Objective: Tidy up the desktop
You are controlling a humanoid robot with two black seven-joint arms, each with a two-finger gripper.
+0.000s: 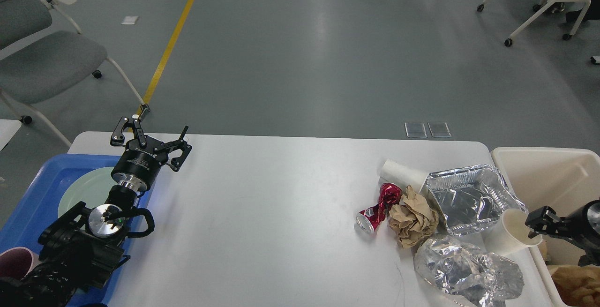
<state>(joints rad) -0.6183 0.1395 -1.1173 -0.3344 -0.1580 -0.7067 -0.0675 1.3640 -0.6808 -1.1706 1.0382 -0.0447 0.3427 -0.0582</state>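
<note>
Desktop [281,213] clutter: right gripper [534,232] pinches paper cup [508,232]; left gripper [154,133] spread, empty.

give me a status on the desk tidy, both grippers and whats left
Left gripper open, empty, above blue tray. Right gripper shut on paper cup beside cream bin. Desktop holds crushed can, foil tray.

A blue tray [28,213] holding a pale green plate [89,190] lies under the left gripper [159,133]. Beside the right gripper [534,226] stand a paper cup [508,234], a foil tray [473,199], crumpled brown paper [412,218], a crushed red can [379,208] and a cream bin [548,175].
</note>
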